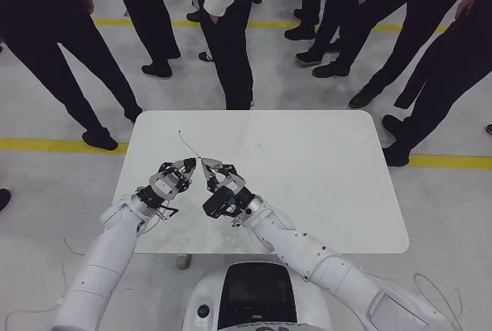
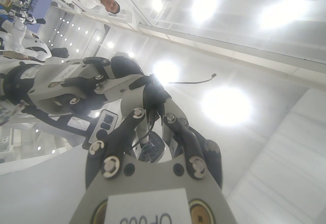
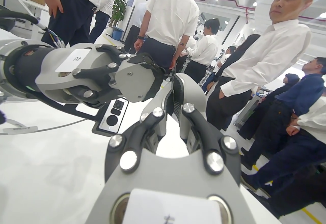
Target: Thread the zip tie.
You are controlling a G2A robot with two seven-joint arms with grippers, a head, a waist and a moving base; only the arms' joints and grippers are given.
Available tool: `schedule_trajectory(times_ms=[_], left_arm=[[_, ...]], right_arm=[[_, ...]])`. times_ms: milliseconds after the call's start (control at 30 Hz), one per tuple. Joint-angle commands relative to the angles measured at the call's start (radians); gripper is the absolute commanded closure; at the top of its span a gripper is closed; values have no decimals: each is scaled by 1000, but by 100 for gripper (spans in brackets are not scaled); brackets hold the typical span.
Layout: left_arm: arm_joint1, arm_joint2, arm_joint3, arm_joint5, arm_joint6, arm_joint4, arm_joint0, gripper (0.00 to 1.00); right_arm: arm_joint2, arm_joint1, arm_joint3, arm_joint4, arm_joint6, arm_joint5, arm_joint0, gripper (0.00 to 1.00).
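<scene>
White table stood on a grey floor, with yellow line tape running past its far side. We saw both arms meeting over the near-left part of the table, tips almost touching. We tagged the left gripper coming in from the left and the right gripper from the right, angled toward each other in a shallow V.

We found the zip tie, thin and dark, rising from the spot where the two tips met. It ran away from the robot over the tabletop with a slight curve. We saw its far end held clear of the surface.

From the left wrist the zip tie stuck out past the fingertips, with its small square head at the free end. A thin dark strand ran down between the left gripper's fingers, so we marked that claw as clenched on the zip tie.

From the right wrist we saw that gripper's ribbed pads pressed flat together, so clenched. We couldn't tell whether the strap sat between them. In that view the left gripper's tips were just beside the right's. The tie's head hung free, apart from both claws.
</scene>
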State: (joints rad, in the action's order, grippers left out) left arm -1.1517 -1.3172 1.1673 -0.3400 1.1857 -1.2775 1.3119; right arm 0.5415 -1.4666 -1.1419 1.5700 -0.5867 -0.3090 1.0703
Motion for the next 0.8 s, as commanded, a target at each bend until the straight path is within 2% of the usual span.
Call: schedule_trajectory(times_ms=[0, 767], left_arm=[[0, 0, 0, 0, 0, 0, 0, 100], [0, 0, 0, 0, 0, 0, 0, 100]], right_arm=[[0, 2, 0, 0, 0, -1, 1, 100], [9, 36, -19, 0, 13, -16, 29, 100]])
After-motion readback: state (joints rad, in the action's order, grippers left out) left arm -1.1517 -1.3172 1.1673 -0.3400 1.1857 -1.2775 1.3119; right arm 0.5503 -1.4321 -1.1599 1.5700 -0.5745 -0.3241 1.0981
